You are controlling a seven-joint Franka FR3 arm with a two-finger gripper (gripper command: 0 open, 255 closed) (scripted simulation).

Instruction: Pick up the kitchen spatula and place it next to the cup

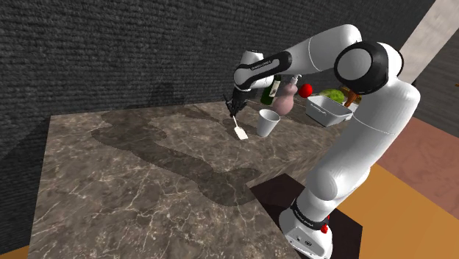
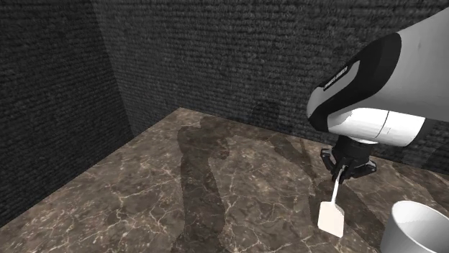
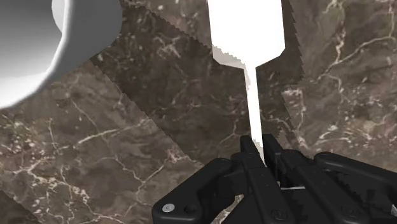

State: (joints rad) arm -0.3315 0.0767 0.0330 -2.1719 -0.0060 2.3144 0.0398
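The jaws are seen clenched on the thin handle of the white spatula (image 3: pixel 248 32), which is held blade-down over the dark marble table (image 1: pixel 132 184). Its blade is seen just beside the white cup (image 1: pixel 268 123); contact with the table cannot be told.

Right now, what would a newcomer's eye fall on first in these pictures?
The big white arm stretched over the dark veined counter catches the eye first in the shoulder view. Its black gripper clasps a white spatula by the handle, blade hanging down, just to the left of a pale cup in that view. A dark textured wall stands behind it all.
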